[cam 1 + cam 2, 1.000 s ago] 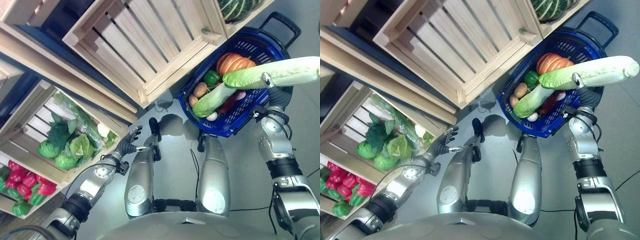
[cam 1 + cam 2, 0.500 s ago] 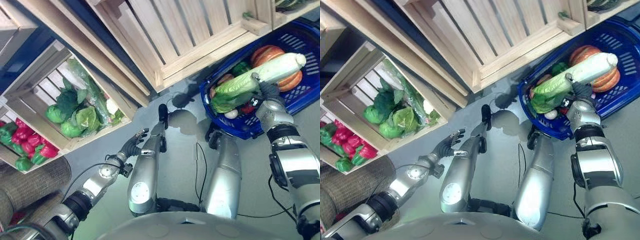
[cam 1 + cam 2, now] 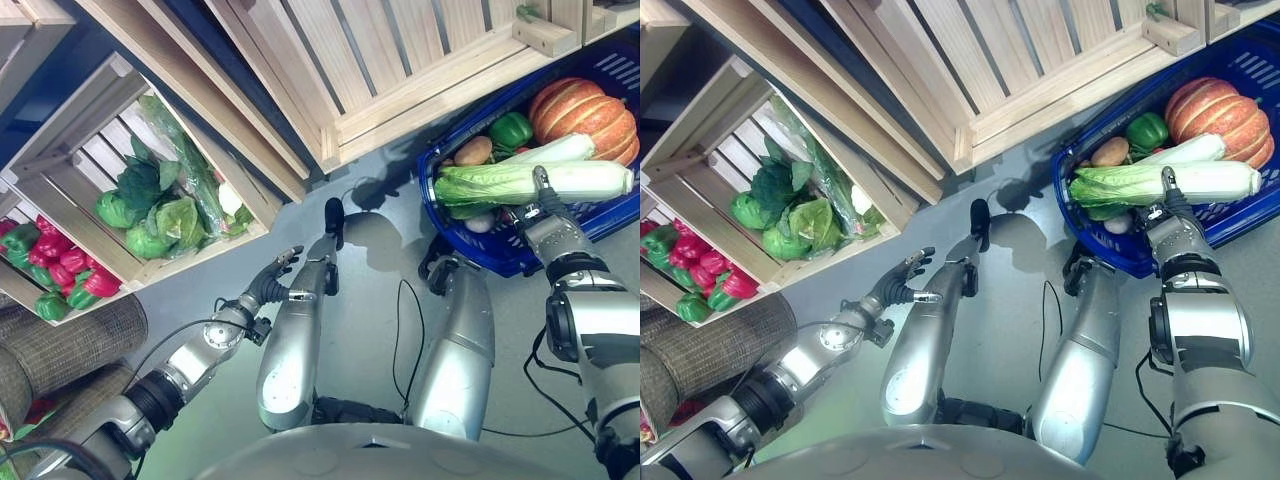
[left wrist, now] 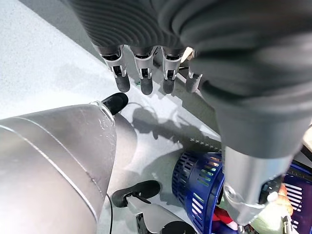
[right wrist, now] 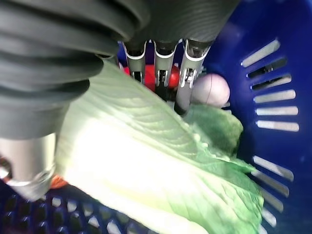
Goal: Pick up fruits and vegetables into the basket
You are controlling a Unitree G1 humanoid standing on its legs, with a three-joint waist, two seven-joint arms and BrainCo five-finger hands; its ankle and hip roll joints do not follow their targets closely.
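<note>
Left eye view: the blue basket (image 3: pixel 470 245) already holds a pumpkin (image 3: pixel 585 105), a green pepper (image 3: pixel 511 128), a potato (image 3: pixel 473 150) and one cabbage; the right hand (image 3: pixel 548 215) grips a second long napa cabbage (image 3: pixel 530 182) inside it, not yet released. More greens (image 3: pixel 165 215) and peppers (image 3: pixel 55 270) wait in the crates.

Left wrist view: the left hand (image 4: pixel 146 73) hangs idle, fingers straight.

Right wrist view: fingers curl around pale, crinkled leaves.

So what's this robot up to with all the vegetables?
It is loading produce into a blue basket on the floor. Its right hand holds a long napa cabbage in the basket, beside a pumpkin, a green pepper and a potato. Its left hand hangs open and idle near the wooden crates.
</note>
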